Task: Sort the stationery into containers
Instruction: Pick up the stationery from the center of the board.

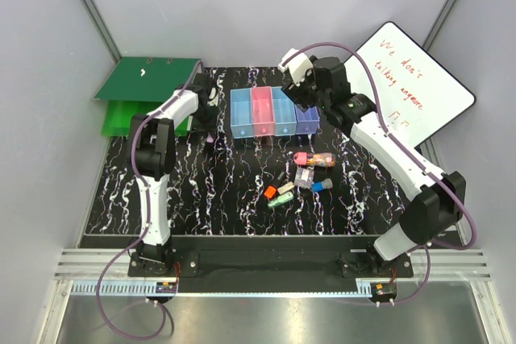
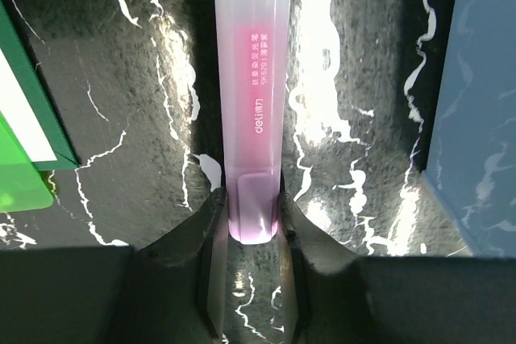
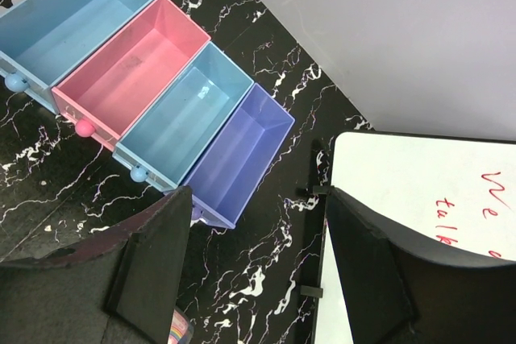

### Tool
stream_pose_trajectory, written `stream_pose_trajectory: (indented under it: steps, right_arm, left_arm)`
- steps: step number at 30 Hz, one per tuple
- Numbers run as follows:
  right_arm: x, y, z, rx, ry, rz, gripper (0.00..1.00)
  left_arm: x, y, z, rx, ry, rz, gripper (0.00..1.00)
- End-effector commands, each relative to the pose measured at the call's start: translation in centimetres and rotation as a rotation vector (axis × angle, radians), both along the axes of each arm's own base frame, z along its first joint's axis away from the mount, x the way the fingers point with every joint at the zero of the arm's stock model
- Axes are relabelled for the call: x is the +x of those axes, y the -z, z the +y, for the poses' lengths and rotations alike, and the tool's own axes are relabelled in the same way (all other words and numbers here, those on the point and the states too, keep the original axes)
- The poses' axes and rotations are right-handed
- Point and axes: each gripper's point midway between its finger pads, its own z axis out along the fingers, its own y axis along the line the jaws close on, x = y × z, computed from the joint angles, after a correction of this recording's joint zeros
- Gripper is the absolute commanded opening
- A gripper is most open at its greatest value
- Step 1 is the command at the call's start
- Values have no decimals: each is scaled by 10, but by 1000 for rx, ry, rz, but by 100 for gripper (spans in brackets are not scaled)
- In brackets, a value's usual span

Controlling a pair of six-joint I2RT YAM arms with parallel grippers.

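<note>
A pink translucent highlighter (image 2: 251, 78) points away from the left wrist camera over the black marbled mat. My left gripper (image 2: 251, 217) is shut on its near end, left of the containers (image 1: 274, 112). These form a row of four bins: blue (image 3: 72, 26), pink (image 3: 133, 70), blue (image 3: 185, 110) and purple (image 3: 238, 155), all empty. My right gripper (image 3: 254, 223) hangs open above the mat between the purple bin and the whiteboard. More stationery lies in front of the bins: a pink-capped tube (image 1: 313, 159), a clear piece (image 1: 304, 176), and blue (image 1: 322, 186), orange (image 1: 271, 192), green (image 1: 280, 199) and beige (image 1: 285, 188) pieces.
Green binders (image 1: 145, 78) lie at the back left, their edge (image 2: 24, 126) close to the left gripper. A whiteboard (image 1: 411, 90) with red writing leans at the back right, right beside the right gripper's finger. Grey walls enclose the table.
</note>
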Motion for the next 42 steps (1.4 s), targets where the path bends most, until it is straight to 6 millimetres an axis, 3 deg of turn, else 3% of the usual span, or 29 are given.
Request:
stream_pose_trajectory:
  steps: [1, 6, 15, 17, 19, 20, 22, 23, 26, 27, 29, 36, 40, 42]
  right_arm:
    - [-2, -16, -3, 56, 19, -41, 75]
    - [-2, 1, -3, 91, 46, 11, 75]
    - [-6, 8, 3, 157, 47, 96, 76]
    - [-7, 5, 11, 181, 25, 122, 77]
    - [-16, 17, 22, 187, -38, 215, 79]
    - [-18, 5, 29, 214, -63, 225, 80]
    - [-32, 16, 42, 228, -134, 342, 82]
    - [-33, 3, 46, 261, -150, 348, 83]
    - [-50, -5, 63, 339, -258, 465, 86]
    - [-55, -5, 65, 353, -271, 504, 86]
    - [-56, -16, 72, 415, -314, 541, 88]
    - [-39, -35, 65, 568, -327, 608, 91]
    - [-28, -32, 60, 621, -327, 648, 91]
    - [-33, -35, 64, 630, -373, 662, 89]
  left_arm:
    - [4, -32, 7, 39, 64, -98, 0]
    - [9, -62, 9, 46, 110, -196, 0]
    - [-2, -108, 22, 108, 211, -326, 0]
    - [-4, -120, 22, 111, 229, -360, 0]
    - [-4, -133, 21, 117, 262, -399, 0]
    - [-4, -138, 21, 118, 268, -413, 0]
    - [-6, -150, 17, 121, 313, -453, 0]
    - [-7, -155, 16, 131, 338, -469, 0]
    - [-14, -173, 2, 122, 426, -542, 0]
    - [-17, -188, -7, 114, 460, -599, 0]
    - [-24, -193, -14, 133, 527, -642, 0]
    - [-52, -256, -49, 87, 679, -892, 0]
    - [-67, -276, -64, 84, 741, -976, 0]
    - [-77, -281, -75, 87, 795, -1004, 0]
